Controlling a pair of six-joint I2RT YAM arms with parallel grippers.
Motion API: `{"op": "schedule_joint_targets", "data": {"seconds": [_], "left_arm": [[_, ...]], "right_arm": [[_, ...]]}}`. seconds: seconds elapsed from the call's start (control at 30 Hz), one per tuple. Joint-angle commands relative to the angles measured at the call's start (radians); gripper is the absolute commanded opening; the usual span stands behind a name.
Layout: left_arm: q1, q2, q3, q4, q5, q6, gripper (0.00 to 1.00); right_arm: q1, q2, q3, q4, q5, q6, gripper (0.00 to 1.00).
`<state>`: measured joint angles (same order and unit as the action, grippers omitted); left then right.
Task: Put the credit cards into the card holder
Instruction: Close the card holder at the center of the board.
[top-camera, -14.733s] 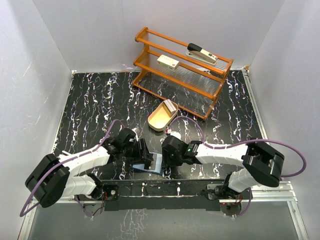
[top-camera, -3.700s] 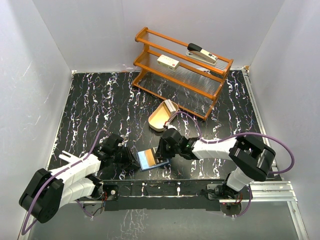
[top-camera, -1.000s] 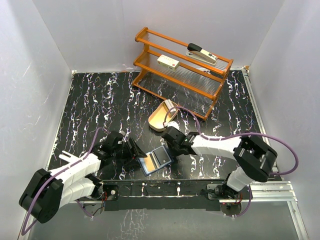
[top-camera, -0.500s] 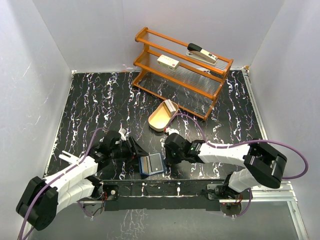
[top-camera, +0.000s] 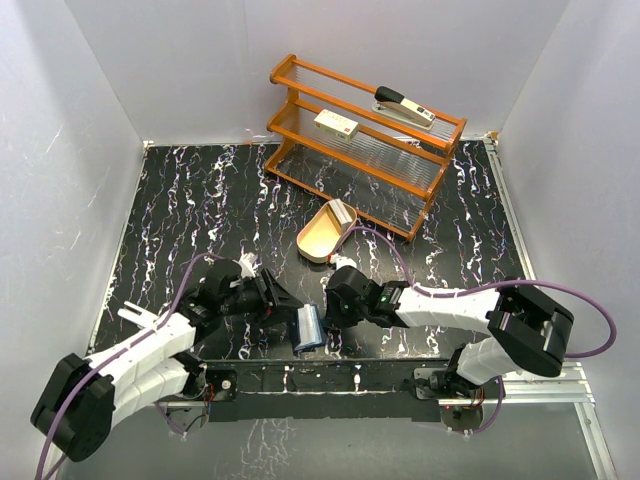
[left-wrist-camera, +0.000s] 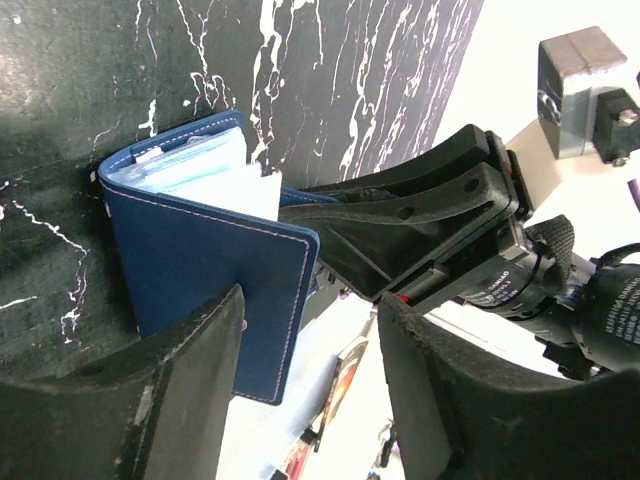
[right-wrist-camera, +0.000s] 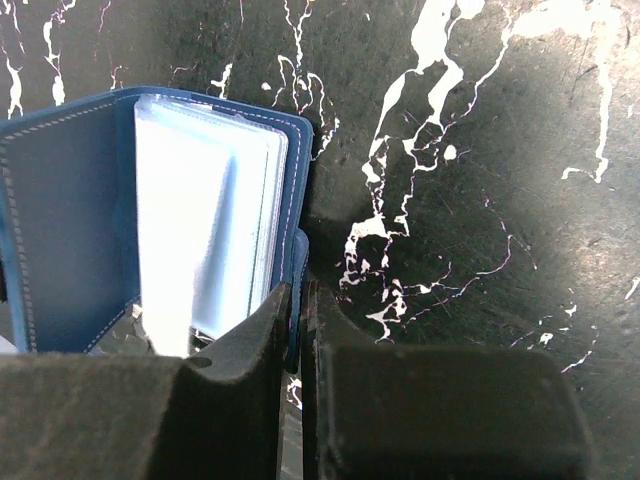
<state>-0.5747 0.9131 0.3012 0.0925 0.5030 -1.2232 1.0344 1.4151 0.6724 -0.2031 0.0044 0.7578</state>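
The navy card holder (top-camera: 308, 327) stands on edge near the table's front, folded almost closed, with its pale blue pockets (right-wrist-camera: 205, 230) showing inside. My right gripper (top-camera: 325, 312) is shut on the edge of its cover (right-wrist-camera: 298, 290). My left gripper (top-camera: 285, 305) is open just left of it, and the holder's outer cover (left-wrist-camera: 200, 270) reaches in between the jaws. The right gripper shows behind it in the left wrist view (left-wrist-camera: 420, 225). The pale credit cards (top-camera: 341, 213) lie in the far end of the tan oval tray (top-camera: 316, 240), beyond both grippers.
An orange wire rack (top-camera: 365, 140) stands at the back, with a stapler (top-camera: 403, 107) on its top shelf and a cream box with a red label (top-camera: 336, 124) below. The table's front edge (top-camera: 330, 362) is just in front of the holder.
The card holder has gone from lying open to folded nearly closed and standing on edge. My left gripper has risen and is up against it. The right gripper keeps hold of the cover.
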Motion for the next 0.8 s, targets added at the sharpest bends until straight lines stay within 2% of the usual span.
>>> {"op": "schedule_joint_targets", "data": {"seconds": [0.0, 0.13, 0.23, 0.33, 0.5, 0.77], "left_arm": [[-0.026, 0.069, 0.029, 0.085, 0.059, 0.005, 0.5], [-0.049, 0.15, 0.025, 0.112, 0.041, 0.027, 0.44], [-0.053, 0.207, 0.03, 0.118, 0.033, 0.062, 0.3], [-0.056, 0.255, 0.062, 0.067, 0.007, 0.115, 0.26], [-0.059, 0.304, 0.077, -0.024, -0.065, 0.159, 0.17], [-0.065, 0.35, 0.08, -0.068, -0.107, 0.191, 0.16]], "right_arm": [[0.009, -0.014, -0.005, 0.071, 0.026, 0.019, 0.0], [0.01, -0.024, -0.016, 0.078, 0.027, 0.026, 0.0], [0.01, -0.035, -0.025, 0.086, 0.025, 0.033, 0.0], [0.01, -0.051, -0.032, 0.079, 0.028, 0.038, 0.01], [0.01, -0.107, -0.021, 0.033, 0.049, 0.047, 0.14], [0.01, -0.181, -0.031, 0.058, 0.032, 0.089, 0.4]]}}
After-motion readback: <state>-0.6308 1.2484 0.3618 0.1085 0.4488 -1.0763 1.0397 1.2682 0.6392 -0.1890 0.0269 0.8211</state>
